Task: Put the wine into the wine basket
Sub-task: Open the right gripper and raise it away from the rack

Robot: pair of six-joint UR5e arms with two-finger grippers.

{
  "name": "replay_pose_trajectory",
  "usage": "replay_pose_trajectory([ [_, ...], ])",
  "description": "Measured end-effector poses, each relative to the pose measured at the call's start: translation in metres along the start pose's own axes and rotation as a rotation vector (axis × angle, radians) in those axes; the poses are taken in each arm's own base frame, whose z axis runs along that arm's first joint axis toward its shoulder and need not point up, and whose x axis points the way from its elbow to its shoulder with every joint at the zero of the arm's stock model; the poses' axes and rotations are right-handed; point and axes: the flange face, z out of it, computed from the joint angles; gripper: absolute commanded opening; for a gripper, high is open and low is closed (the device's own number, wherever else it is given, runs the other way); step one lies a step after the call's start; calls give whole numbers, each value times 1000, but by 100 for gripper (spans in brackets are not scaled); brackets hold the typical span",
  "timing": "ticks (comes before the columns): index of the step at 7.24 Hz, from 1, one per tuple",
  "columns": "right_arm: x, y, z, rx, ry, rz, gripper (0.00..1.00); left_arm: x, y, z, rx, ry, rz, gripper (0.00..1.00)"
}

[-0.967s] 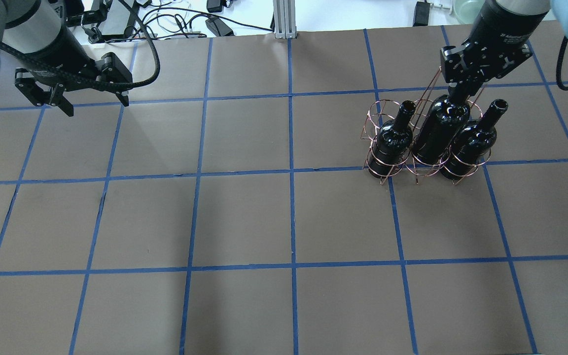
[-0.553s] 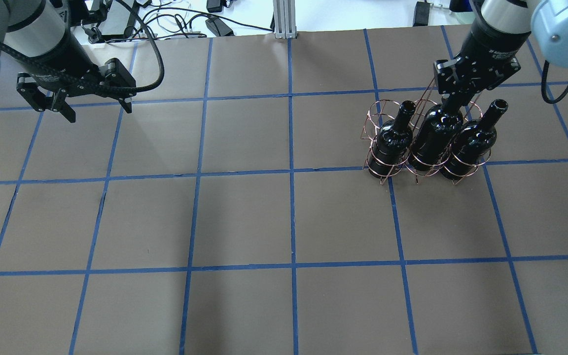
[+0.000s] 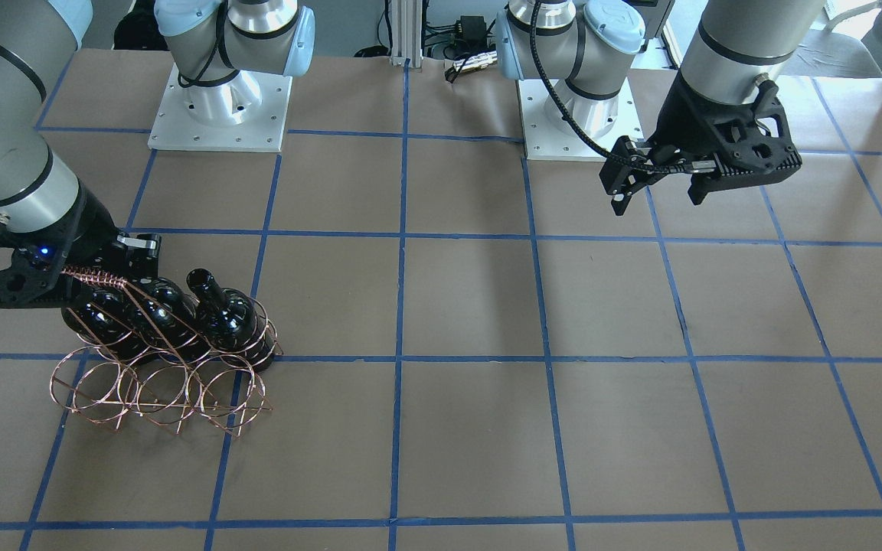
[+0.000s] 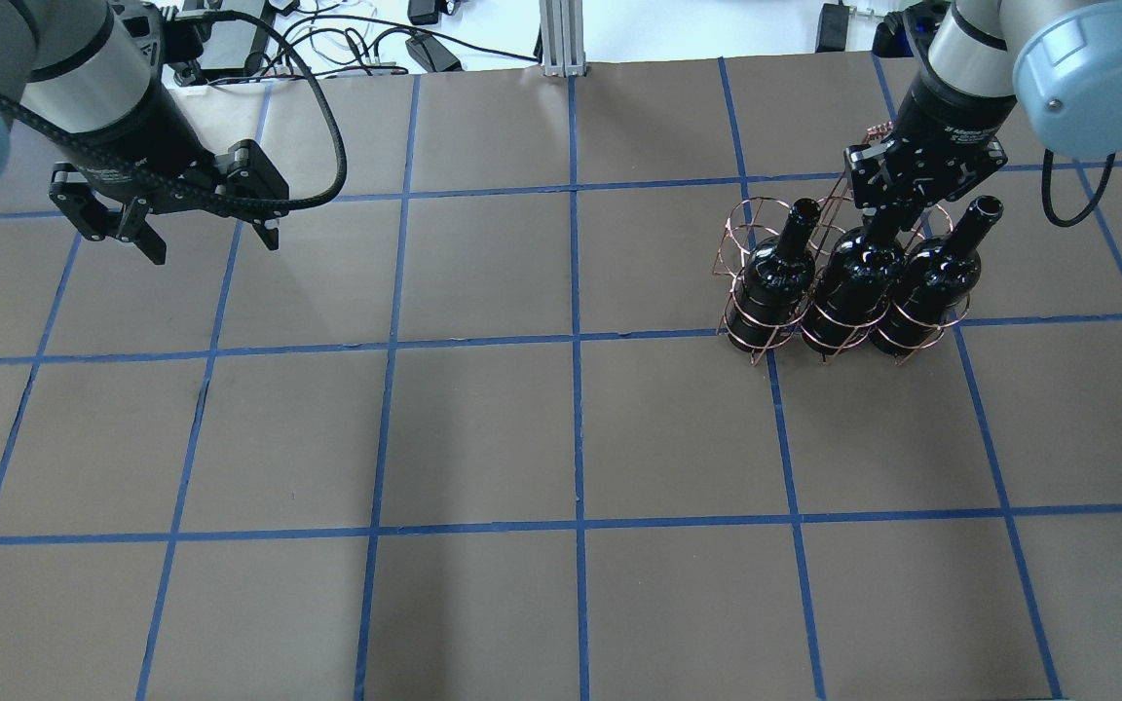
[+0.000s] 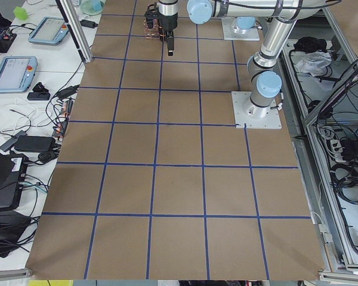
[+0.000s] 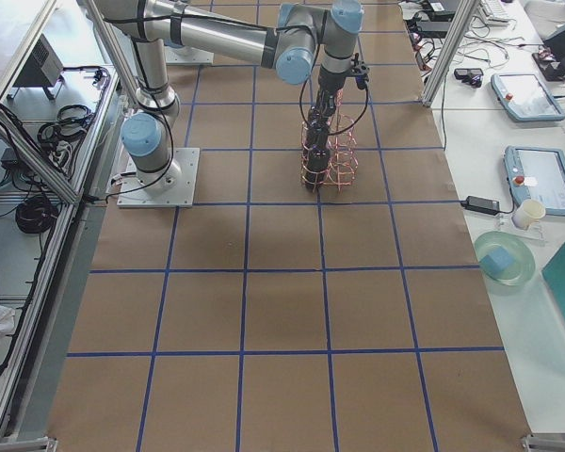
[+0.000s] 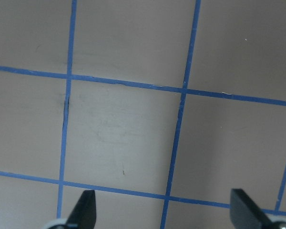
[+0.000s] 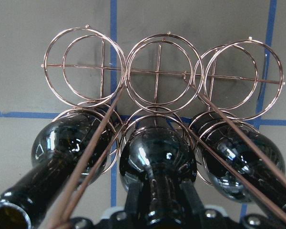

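The rose-copper wire wine basket (image 4: 748, 222) stands at the table's right. Three near-black wine bottles stand in its row nearer the robot: left (image 4: 773, 276), middle (image 4: 851, 284) and right (image 4: 931, 277). The far row of rings (image 3: 158, 392) is empty. My right gripper (image 4: 887, 222) is shut on the neck of the middle bottle (image 8: 157, 157), which sits low in the middle cell, next to the basket's handle (image 3: 96, 275). My left gripper (image 4: 212, 245) is open and empty above the bare table at the far left; its fingertips (image 7: 86, 205) are wide apart.
The table is brown paper with a blue tape grid (image 4: 576, 341). Cables and power bricks (image 4: 347, 39) lie past the far edge. Both arm bases (image 3: 219, 107) stand at the robot's side of the table. The basket also shows in the exterior right view (image 6: 344, 165).
My right gripper has lowered the middle bottle down into its basket cell. My left arm has drifted a little to the right and nearer the robot.
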Motion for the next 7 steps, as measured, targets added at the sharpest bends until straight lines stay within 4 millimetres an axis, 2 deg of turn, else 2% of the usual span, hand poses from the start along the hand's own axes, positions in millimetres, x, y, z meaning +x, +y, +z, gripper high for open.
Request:
replay_pose_trajectory([
  [1,0,0,5,-9,-1,2,49,7,3,0,-5,32,9,100],
  [2,0,0,8,-13,-2,5,99,10,6,-2,-3,48,14,100],
  [4,0,-1,0,2,3,40,100,12,9,-6,5,57,16,100],
  [5,-3,3,-18,9,11,51,100,12,9,-6,6,57,17,100],
  [6,-13,11,-49,25,19,42,100,12,9,-6,7,57,17,100],
  [7,-32,27,-83,53,26,18,100,12,10,-7,7,57,17,100],
])
